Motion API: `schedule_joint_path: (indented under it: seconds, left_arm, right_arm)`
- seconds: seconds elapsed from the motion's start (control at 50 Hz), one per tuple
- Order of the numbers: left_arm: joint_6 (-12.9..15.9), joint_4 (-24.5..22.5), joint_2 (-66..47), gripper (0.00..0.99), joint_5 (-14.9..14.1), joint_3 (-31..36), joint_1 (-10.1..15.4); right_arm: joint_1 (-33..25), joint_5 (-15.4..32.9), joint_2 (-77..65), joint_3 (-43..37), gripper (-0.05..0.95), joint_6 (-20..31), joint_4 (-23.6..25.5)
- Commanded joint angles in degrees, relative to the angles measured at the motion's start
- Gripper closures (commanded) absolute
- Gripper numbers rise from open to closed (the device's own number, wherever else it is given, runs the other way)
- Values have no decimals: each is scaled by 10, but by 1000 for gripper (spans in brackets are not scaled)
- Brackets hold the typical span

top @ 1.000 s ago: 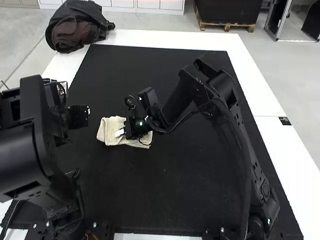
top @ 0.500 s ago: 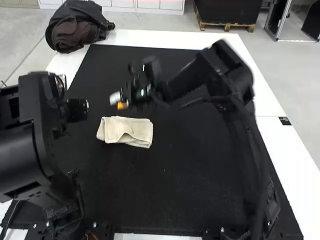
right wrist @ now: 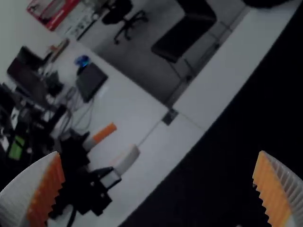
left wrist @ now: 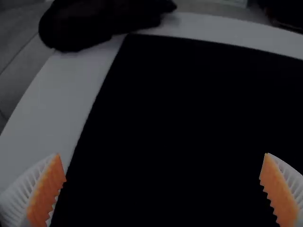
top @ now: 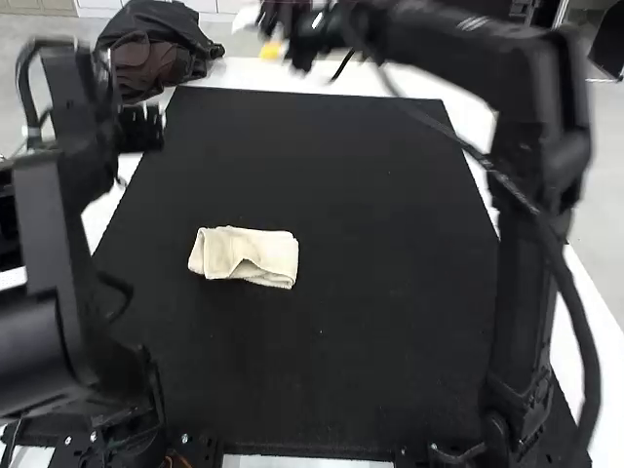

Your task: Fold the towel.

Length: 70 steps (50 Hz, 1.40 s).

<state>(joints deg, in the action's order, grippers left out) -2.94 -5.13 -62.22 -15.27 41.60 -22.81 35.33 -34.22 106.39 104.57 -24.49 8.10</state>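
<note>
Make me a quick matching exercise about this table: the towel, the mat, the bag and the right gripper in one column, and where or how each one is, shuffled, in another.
Column one:
1. Cream cloth towel
2. Black rectangular mat
3. Soft black bag
4. Right gripper with orange pads

Column two:
A. At the far left corner of the white table
B. Fingers apart, raised by the table's far edge
C. Folded, lying on something black
D. Flat, covering the middle of the table

Right pairs: 1-C, 2-D, 3-A, 4-B
</note>
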Motion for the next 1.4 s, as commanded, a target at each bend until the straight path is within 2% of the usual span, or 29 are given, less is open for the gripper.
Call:
schedule_joint_path:
  seconds: [0.0, 0.18, 0.3, 0.38, 0.48, 0.68, 0.78, 0.94, 0.98, 1.06, 1.2, 1.24, 1.32, 1.38]
  left_arm:
    - [-19, 17, 22, 33, -9, 59, 28]
    - [-37, 64, 57, 33, 4, 119, 85]
    - [-44, 72, 105, 33, 38, 124, 129]
    - [-44, 71, 141, 33, 72, 118, 158]
    - [-46, 61, 190, 33, 111, 104, 192]
    - [-49, 40, 289, 33, 149, 70, 230]
    - [-49, 34, 348, 33, 168, 52, 233]
    - [-46, 13, 452, 33, 190, 23, 230]
    - [-45, 12, 477, 33, 190, 16, 231]
    - [-44, 8, 521, 33, 204, 7, 231]
    - [-22, 8, 591, 33, 215, -4, 230]
    - [-24, 9, 609, 33, 218, -8, 228]
    - [-17, 15, 626, 33, 216, -25, 230]
    - [-15, 8, 624, 33, 216, -39, 230]
  right_arm:
    - [-44, 33, -94, 36, -21, 39, 22]
    - [-112, 72, -210, 24, -21, 67, 75]
    - [-156, 114, -297, -24, -21, 94, 95]
    - [-185, 143, -361, -80, -21, 108, 90]
    - [-221, 166, -456, -171, -21, 119, 49]
    - [-276, 163, -643, -328, -21, 118, -54]
    - [-287, 167, -719, -366, -21, 116, -59]
    - [-291, 230, -834, -409, -21, 120, -67]
    - [-294, 253, -859, -415, -21, 145, -61]
    - [-305, 285, -903, -418, -21, 178, -15]
    - [-336, 362, -976, -441, -21, 248, 20]
    - [-348, 393, -1006, -463, -21, 257, -1]
    - [-365, 424, -1066, -529, -21, 255, -81]
    - [-373, 452, -1060, -554, -21, 248, -87]
